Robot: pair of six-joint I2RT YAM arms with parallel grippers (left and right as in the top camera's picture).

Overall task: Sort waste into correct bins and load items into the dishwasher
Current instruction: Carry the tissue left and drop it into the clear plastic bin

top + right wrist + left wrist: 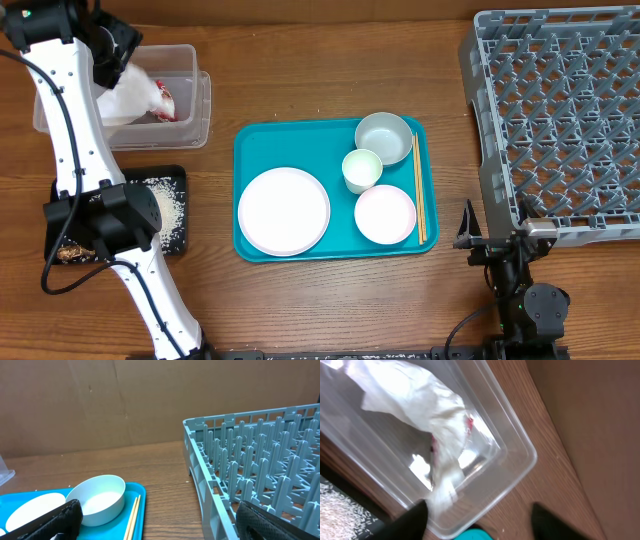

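Note:
A crumpled white napkin (pixel 128 95) (pixel 420 400) and a red-and-white wrapper (pixel 165 100) (pixel 469 422) lie in the clear tub (pixel 195 110) (pixel 520 460). My left gripper (pixel 118 62) (pixel 480 527) hangs open over the tub, and the napkin's tail brushes its left finger (pixel 410 522). On the black tray (pixel 175 180) lie rice and a brown scrap (pixel 72 252). The teal tray (pixel 250 140) carries a large plate (pixel 283 210), a small pink plate (pixel 385 214), a cup (pixel 361 170), a bowl (pixel 384 137) (pixel 100 500) and chopsticks (pixel 418 190) (pixel 132 517). My right gripper (pixel 492 240) (pixel 160 525) is open and empty, between the teal tray and the dish rack (pixel 560 120) (pixel 250 460).
The left arm's white links cross the table's left side above the black tray (pixel 340 510). The teal tray's corner (pixel 477 535) shows just below the tub. A brown cardboard wall stands behind the table in the right wrist view.

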